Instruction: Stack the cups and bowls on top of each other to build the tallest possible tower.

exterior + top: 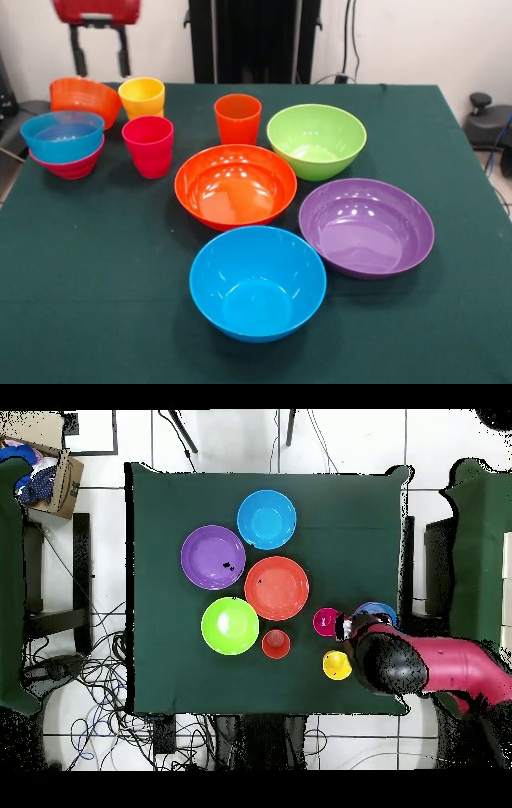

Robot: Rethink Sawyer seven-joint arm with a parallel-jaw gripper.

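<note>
Nothing tall yet: only the translucent blue bowl (62, 134) sits nested in the magenta bowl (70, 166), at the surface's (96, 304) 9 o'clock edge in the front view. Large orange bowl (235, 186) is at centre; probably the best base, so build there, descending straight onto rims. The arm (420, 664) covers the small bowls from overhead. Pincer (98, 48) is at 11 o'clock; it's open and empty.

A dark green tablecloth (96, 264) covers the table; a cardboard box (62, 482) sits beside it.
</note>
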